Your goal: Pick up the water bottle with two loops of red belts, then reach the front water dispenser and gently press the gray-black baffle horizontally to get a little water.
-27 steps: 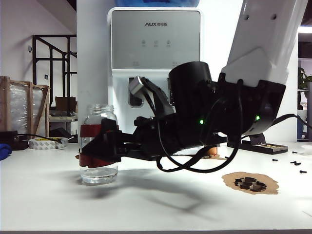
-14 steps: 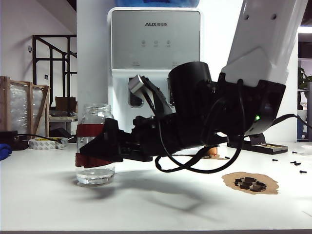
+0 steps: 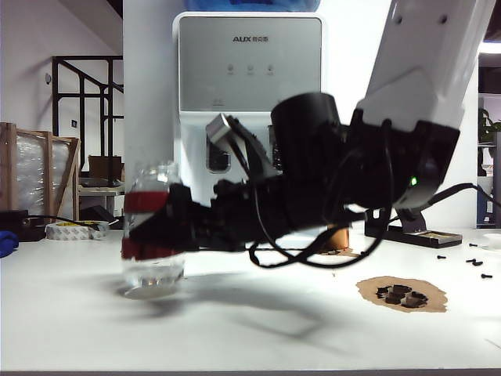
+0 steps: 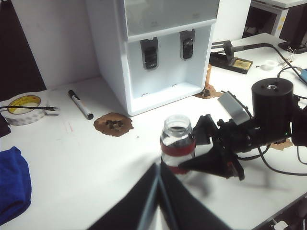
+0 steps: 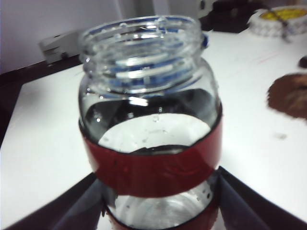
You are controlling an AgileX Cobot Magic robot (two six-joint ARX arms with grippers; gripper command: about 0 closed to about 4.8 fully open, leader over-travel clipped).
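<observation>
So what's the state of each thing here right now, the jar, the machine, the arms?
water bottle: uncapped, upright, a little water inside, just off the table.
right gripper: closed on the water bottle's banded body.
left gripper: hanging above the table, holding nothing; shut.
water dispenser: bay empty, neither paddle pressed.
gray-black baffle: untouched.
marker: capped, lying flat.

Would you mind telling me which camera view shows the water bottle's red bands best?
The right wrist view: the water bottle fills the frame, its upper band sharp, between the right claw fingers. The exterior view shows it blurred and partly behind the claw; the left wrist view shows it small.
</observation>
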